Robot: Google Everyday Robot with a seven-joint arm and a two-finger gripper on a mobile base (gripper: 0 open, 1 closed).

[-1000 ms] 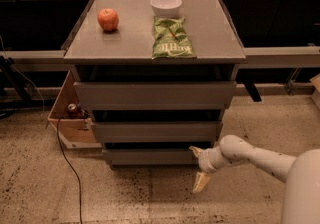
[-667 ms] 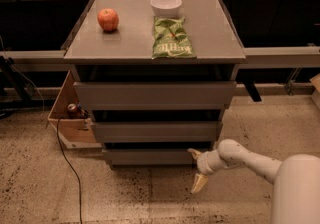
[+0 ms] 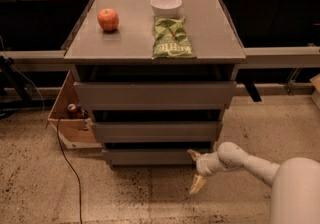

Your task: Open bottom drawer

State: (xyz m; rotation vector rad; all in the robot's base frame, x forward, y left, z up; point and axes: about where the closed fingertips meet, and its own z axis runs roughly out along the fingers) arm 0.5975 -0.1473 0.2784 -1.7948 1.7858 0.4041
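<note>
Reaching in from 4 o'clock of the view, the arm (image 3: 250,164) slopes down toward the floor, with the wrist turned toward the cabinet (image 3: 155,95). The gripper (image 3: 195,169) sits at the right end of the bottom drawer (image 3: 150,157), at 3 o'clock of its front. The fingers (image 3: 198,184) are spread wide and hold nothing. The upper one points to 10 o'clock at the front's right corner, and the lower one points to 7 o'clock at the floor. The upper tip appears to touch the corner, though contact cannot be confirmed from this angle.

Finding: the fronts carry no handles, so the low position at the drawer's end is most likely chosen to catch the edge of the front with one finger and draw it outward. The downward-sloping forearm suits a straight pull toward 6 o'clock.

The bottom drawer lies lowest of three, under the mid drawer (image 3: 155,131). No interior shows, so it is judged shut and the pull not yet begun.

On the tabletop (image 3: 130,43) an apple (image 3: 108,19) rests at 10 o'clock, a bowl (image 3: 166,5) at 12 o'clock and a bag (image 3: 171,38) just below the bowl. All are well apart from the gripper. A box (image 3: 67,128) stands on the floor at the cabinet's 9 o'clock.
</note>
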